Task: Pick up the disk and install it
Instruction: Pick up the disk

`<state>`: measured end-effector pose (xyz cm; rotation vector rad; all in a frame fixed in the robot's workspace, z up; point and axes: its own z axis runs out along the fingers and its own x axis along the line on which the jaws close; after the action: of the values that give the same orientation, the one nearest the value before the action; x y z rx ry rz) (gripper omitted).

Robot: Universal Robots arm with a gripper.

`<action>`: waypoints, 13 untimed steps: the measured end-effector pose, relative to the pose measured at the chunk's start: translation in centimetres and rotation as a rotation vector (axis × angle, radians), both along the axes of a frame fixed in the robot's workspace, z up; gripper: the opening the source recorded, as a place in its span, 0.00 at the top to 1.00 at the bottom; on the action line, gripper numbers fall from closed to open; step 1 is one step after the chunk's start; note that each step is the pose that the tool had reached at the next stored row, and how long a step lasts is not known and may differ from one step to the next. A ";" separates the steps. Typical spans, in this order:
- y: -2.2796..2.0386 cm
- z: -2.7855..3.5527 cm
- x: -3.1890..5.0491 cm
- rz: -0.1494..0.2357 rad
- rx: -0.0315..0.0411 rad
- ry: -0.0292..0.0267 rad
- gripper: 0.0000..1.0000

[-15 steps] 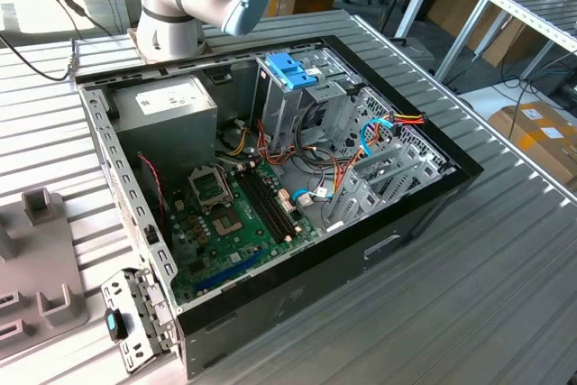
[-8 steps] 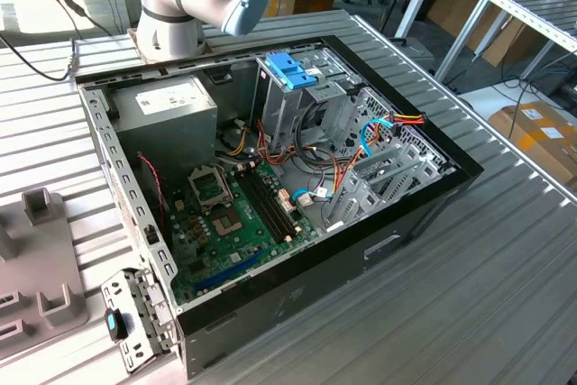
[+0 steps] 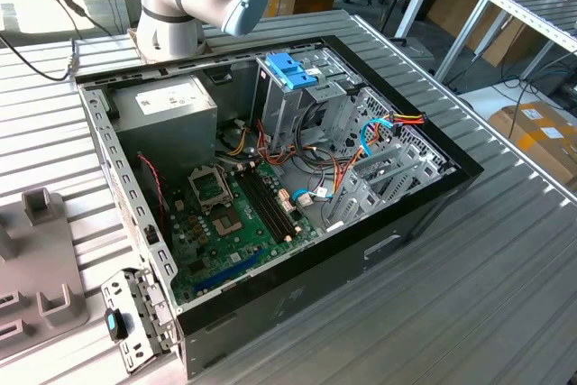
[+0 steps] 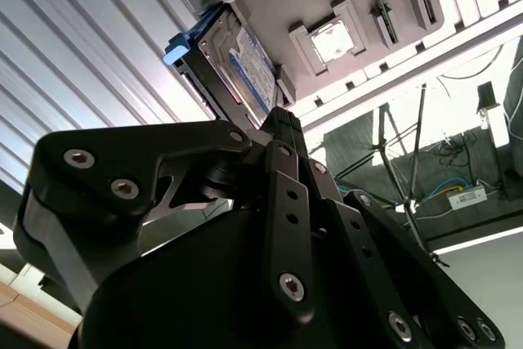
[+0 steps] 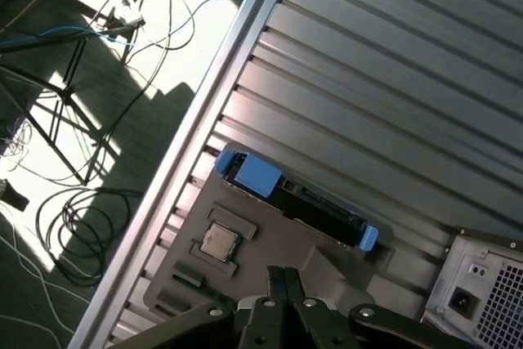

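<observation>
The disk point(image 5: 315, 204) is a silver drive with blue rails. It stands on edge in a slot of a grey holder plate point(image 5: 270, 247) on the ribbed metal table. Its white-and-blue label point(image 4: 252, 67) faces sideways in the second wrist view. In both wrist views my gripper point(image 5: 283, 272) is shut with nothing between its black fingers point(image 4: 282, 132). It hangs near the disk, a short way off and not touching it.
The open computer case point(image 3: 424, 214) lies on the table with a motherboard point(image 3: 225, 214), a grey power-supply box point(image 3: 167, 105) and a drive cage with a blue handle point(image 3: 290, 69). A processor chip point(image 5: 219, 243) sits in the holder plate. The table edge, cables and a stand lie beyond the plate.
</observation>
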<state>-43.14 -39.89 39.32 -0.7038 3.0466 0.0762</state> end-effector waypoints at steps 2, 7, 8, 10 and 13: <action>0.00 0.00 0.00 0.007 0.0000 0.0000 0.89; 0.00 0.00 0.00 0.021 0.0000 0.0000 0.89; 0.00 0.00 0.00 0.023 0.0000 0.0000 0.89; 0.00 0.00 0.00 0.027 0.0000 0.0000 0.89; 0.00 0.00 0.00 0.036 0.0000 0.0000 0.89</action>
<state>-43.14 -39.89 39.32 -0.7585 3.0343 0.0766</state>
